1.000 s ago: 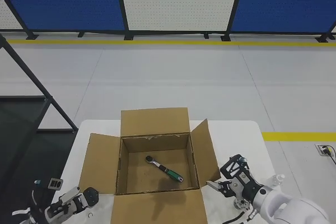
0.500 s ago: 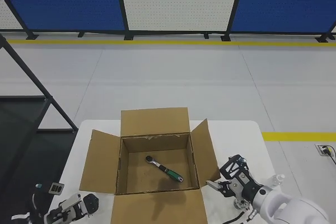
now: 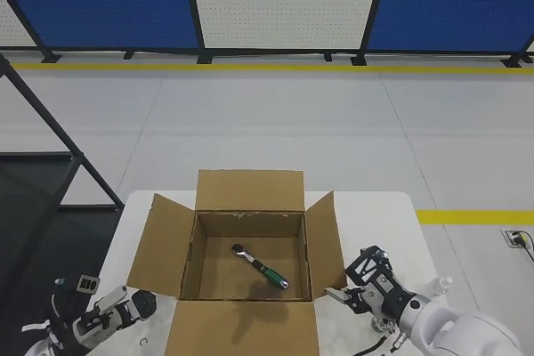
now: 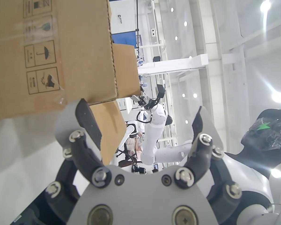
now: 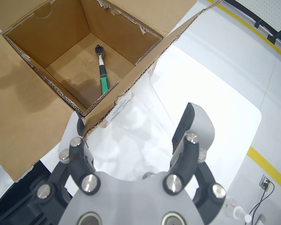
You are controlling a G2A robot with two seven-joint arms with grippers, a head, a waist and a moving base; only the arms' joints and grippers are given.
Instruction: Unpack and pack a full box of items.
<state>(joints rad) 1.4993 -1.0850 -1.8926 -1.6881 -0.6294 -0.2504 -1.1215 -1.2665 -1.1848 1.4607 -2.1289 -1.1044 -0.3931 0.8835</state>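
Note:
An open cardboard box (image 3: 249, 189) stands mid-table with all its flaps spread. On its floor lies a ratchet wrench (image 3: 261, 268) with a green handle (image 5: 101, 71). My right gripper (image 3: 349, 278) is open just outside the box's right flap; in the right wrist view (image 5: 133, 127) the flap's corner covers part of one finger. My left gripper (image 3: 141, 309) is low at the box's front left corner. It stands open (image 4: 142, 122) with nothing in it, one fingertip close to the box's printed side wall (image 4: 49, 47).
The white table (image 3: 374, 214) has bare room right of the box. A small clear bottle (image 3: 440, 285) lies at the table's right edge near my right arm. A black metal frame (image 3: 36, 116) stands left of the table.
The box has turned slightly and squared up, and its left flap has risen. My left gripper dipped, then came back up toward the box's front left corner. The right gripper barely moved.

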